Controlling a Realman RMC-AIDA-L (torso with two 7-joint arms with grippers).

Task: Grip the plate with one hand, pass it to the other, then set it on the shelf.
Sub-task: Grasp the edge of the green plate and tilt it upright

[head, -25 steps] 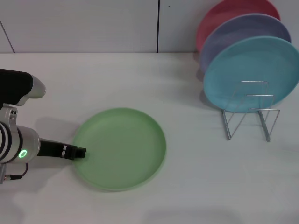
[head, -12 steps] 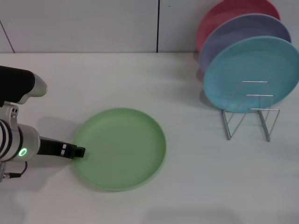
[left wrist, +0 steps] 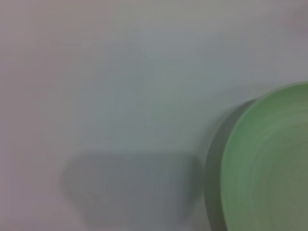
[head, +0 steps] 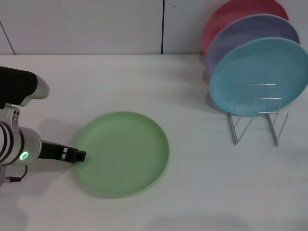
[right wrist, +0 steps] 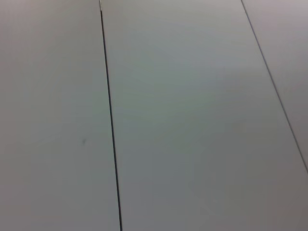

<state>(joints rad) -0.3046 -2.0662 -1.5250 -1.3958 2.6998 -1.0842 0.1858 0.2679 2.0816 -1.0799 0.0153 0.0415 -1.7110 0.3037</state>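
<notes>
- Surface: a plain white table (head: 159, 77) fills the head view; behind it runs a pale wall (head: 96, 24) with a dark vertical seam. The right wrist view shows only pale panels with dark seams.
- Rack: the shelf (head: 257, 115), a thin silver wire rack with upright loops, stands at the far right of the table. Three plates stand on edge at its rear: a teal plate (head: 257, 72) in front, a lavender plate (head: 250, 33) behind it, a pink plate (head: 231, 17) rearmost. The front loops hold nothing.
- Task item: the plate (head: 120, 153), light green, lies flat on the table at front left, well apart from the shelf. The left wrist view shows its rim (left wrist: 231, 159) and shadow.
- Left gripper (head: 79, 156): black, on the arm with the green ring, low over the table at the plate's left edge. Its tip meets the rim; whether it is clenched on it, I cannot tell.
- Right gripper: out of sight.
- Obstructions: the table between plate and shelf lies bare.
</notes>
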